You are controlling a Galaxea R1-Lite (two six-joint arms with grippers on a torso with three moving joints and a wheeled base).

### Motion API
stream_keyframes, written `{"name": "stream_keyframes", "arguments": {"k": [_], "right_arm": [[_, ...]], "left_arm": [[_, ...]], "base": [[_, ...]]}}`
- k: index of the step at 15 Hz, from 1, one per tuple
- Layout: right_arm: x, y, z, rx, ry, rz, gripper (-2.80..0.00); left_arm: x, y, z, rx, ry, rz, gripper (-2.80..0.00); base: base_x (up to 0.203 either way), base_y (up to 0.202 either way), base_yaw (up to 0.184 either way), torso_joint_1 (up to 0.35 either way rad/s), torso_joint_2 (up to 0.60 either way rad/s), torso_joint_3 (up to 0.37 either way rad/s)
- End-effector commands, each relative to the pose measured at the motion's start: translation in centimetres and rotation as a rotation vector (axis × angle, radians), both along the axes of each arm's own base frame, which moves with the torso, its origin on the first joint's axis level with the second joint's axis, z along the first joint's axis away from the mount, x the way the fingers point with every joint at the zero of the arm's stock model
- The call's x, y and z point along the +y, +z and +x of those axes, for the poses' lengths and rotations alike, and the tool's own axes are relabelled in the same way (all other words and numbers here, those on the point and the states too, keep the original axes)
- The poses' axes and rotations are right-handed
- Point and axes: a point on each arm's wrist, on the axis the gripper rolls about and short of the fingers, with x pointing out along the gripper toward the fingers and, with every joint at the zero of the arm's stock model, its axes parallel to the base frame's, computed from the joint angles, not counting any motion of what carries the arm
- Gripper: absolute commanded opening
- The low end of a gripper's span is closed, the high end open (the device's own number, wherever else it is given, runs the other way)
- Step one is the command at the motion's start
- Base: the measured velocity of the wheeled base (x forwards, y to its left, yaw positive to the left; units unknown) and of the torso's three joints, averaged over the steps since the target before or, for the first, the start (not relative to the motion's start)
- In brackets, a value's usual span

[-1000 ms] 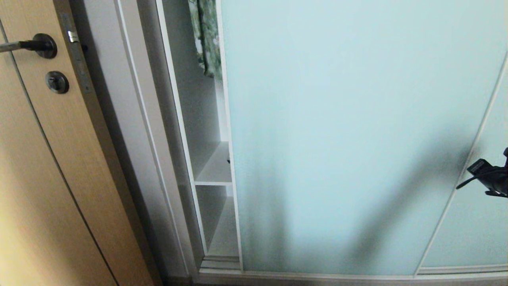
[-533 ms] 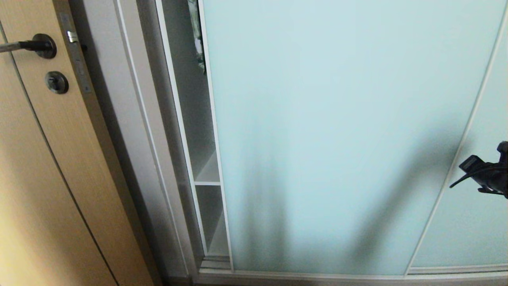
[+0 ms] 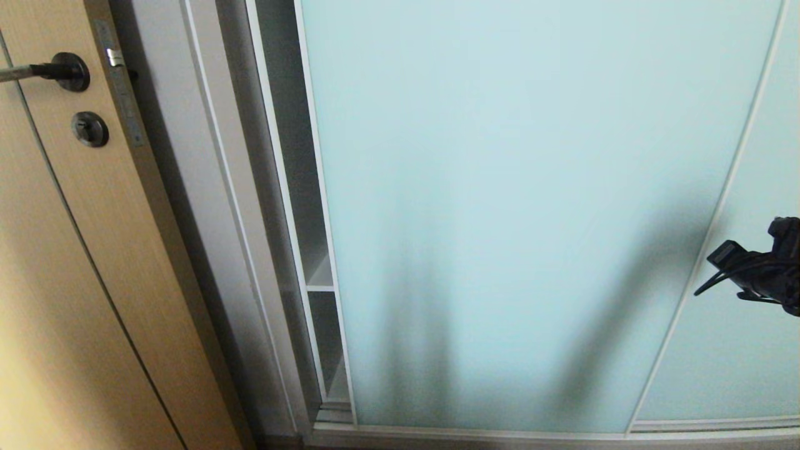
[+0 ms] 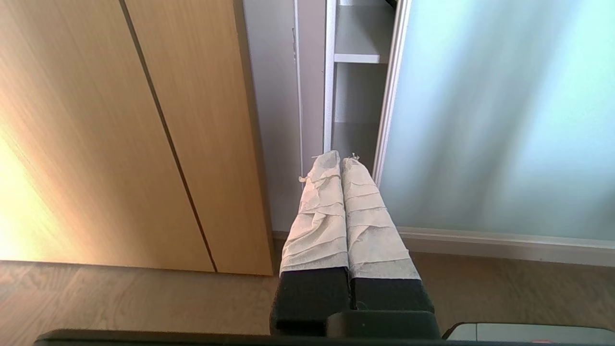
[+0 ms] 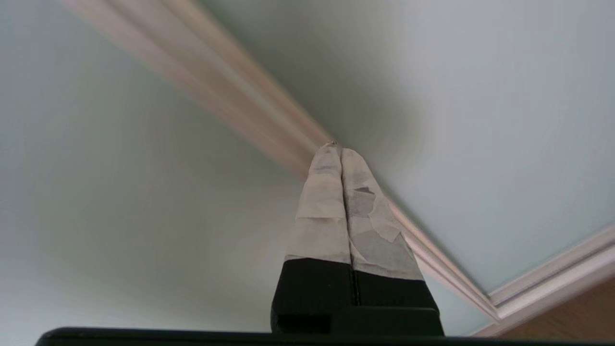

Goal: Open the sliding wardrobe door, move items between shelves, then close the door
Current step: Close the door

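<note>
Left gripper: mine, parked low over the wood floor, clenched, the two taped fingers pressed flat together with nothing between them. It points at the foot of the wardrobe, near the left edge of the door.

Right gripper: mine, at work. Clenched, holding nothing. The taped tips rest against the silver frame strip on the right edge of the door; whether they truly press on it I cannot tell. The strip shows streaked in the wrist view. In the head view only the black arm body shows, just right of that same strip.

Door: frosted pale blue-green glass in a thin silver frame, upright. It covers nearly the whole wardrobe opening. A second glass panel lies beyond its right edge.

Gap: a narrow slot remains left of the door, between the door's left frame and the white wardrobe side wall.

Shelves: one white board edge shows in the slot, roughly two thirds down the door. Another compartment below it. A bit of something dark shows on the upper one, at the door's edge; nothing visible on the lower in the sliver showing.

Clothes bundle: not seen in any view.

Wooden door: tan, left of the wardrobe, with dark handle and lock plate.
</note>
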Motion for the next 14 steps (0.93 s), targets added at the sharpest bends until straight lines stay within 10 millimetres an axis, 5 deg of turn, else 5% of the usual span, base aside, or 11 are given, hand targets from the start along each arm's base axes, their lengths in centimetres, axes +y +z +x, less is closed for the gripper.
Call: {"name": "stream_keyframes", "arguments": {"k": [1, 6, 14], "right_arm": [[1.7, 0.8, 0.2, -0.012, 0.033, -0.005, -2.8], [4.3, 0.7, 0.2, 0.01, 0.082, 0.006, -2.8], [4.3, 1.2, -0.2, -0.005, 0.077, -0.001, -2.8]], "left_arm": [[0.0, 0.0, 0.0, 0.003, 0.0, 0.0, -2.8], [0.0, 0.0, 0.0, 0.002, 0.0, 0.0, -2.8], [0.0, 0.0, 0.0, 0.003, 0.0, 0.0, -2.8]], "base": [[0.0, 0.0, 0.0, 0.0, 0.0, 0.0], [0.0, 0.0, 0.0, 0.0, 0.0, 0.0], [0.0, 0.0, 0.0, 0.0, 0.0, 0.0]]}}
